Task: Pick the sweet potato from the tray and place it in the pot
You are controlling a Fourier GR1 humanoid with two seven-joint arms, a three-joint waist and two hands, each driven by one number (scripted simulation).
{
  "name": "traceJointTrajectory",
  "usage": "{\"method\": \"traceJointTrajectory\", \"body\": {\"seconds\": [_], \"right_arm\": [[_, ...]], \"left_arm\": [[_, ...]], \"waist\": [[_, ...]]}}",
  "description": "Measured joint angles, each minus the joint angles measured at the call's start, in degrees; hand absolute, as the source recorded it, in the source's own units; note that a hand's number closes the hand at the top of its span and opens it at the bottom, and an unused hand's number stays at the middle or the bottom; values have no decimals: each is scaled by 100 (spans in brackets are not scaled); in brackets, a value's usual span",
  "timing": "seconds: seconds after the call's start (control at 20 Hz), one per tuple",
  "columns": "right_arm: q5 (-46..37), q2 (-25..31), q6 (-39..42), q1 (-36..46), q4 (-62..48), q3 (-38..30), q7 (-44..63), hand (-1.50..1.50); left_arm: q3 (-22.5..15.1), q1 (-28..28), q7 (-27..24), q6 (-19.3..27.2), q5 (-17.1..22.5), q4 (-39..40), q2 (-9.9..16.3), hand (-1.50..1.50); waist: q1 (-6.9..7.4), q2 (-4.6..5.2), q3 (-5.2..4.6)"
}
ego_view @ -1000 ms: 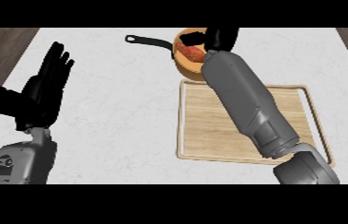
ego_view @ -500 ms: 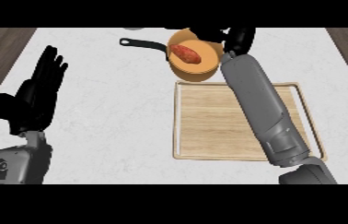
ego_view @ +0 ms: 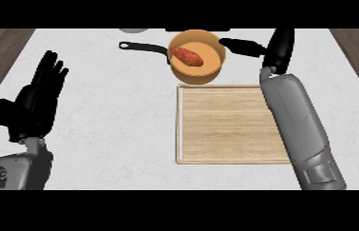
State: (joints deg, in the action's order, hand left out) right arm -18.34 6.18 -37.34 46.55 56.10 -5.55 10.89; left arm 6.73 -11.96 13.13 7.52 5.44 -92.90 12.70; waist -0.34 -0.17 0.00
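The sweet potato (ego_view: 187, 56) already lies inside the orange pot (ego_view: 210, 71) and the wooden tray (ego_view: 231, 125) is bare, so my main worry is my right hand (ego_view: 270, 48), which hangs just beside the pot's rim with its fingers released and holding nothing: pulling that arm back carelessly could catch the rim or the pot's black handle (ego_view: 144, 47) and slide or tip it. My left hand (ego_view: 38, 99) rests open, fingers up, at the left edge. The worktop (ego_view: 105, 130) is pale speckled stone, with brown wood at both far corners.
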Motion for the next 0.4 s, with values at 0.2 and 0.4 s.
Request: {"method": "traceJointTrajectory", "body": {"seconds": [0.2,0.4], "right_arm": [[36,160,328,-583,794,131,210,-150],[77,377,651,-1044,1474,167,433,-150]], "left_arm": [[-59,2,109,72,-105,-133,-73,0],[-12,38,69,15,-119,-115,-77,0]], "waist": [[7,0,0],[11,5,0]]}}
